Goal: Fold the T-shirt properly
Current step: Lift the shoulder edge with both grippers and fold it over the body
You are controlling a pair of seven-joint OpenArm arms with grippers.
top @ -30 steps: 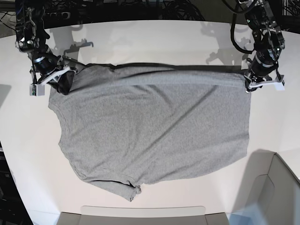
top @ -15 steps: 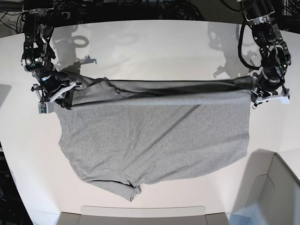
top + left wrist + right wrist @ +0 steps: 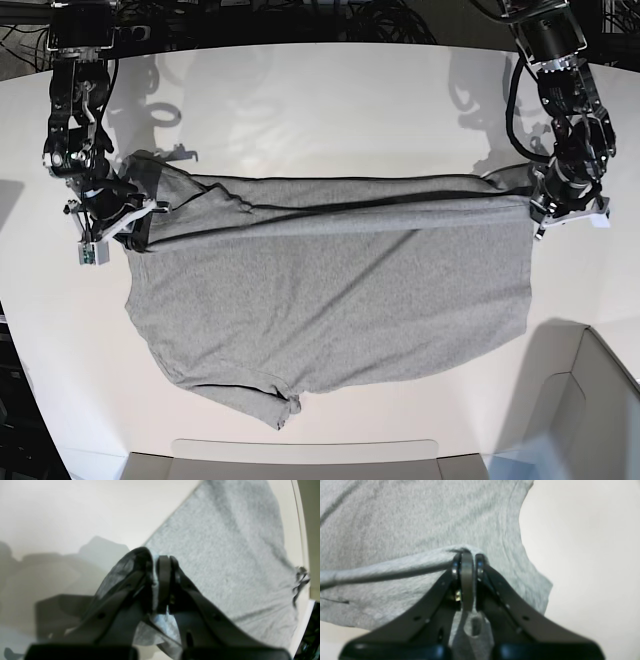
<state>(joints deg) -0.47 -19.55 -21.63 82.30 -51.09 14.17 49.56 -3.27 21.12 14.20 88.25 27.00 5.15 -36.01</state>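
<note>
So on the left side of the base view you've got the right hand (image 3: 112,222), pinched tight on the sleeve-side corner of the T-shirt (image 3: 330,300) and holding it up off the bench (image 3: 320,110). In the right wrist view the same hand (image 3: 467,562) has both fingers pressed together with a bunched ridge of grey cloth squeezed between them, and the rest of the T-shirt (image 3: 395,525) hangs away underneath, a curved hem running off to the right.

Moving across, the shirt's far edge is stretched into a long taut band between the two hands, with a dark seam line running along it. Below that band the grey cloth lies flat on the white bench, plain side up, and one sleeve pokes out at the lower left with a little crumple near the bottom edge.

Over on the right of the base view, the left hand (image 3: 565,208) grips the other corner, also shut on cloth. In the left wrist view, that hand (image 3: 157,565) has a thin strip of fabric caught between the fingers, and the T-shirt (image 3: 225,555) spreads out beyond it on the bench (image 3: 75,512).
</note>
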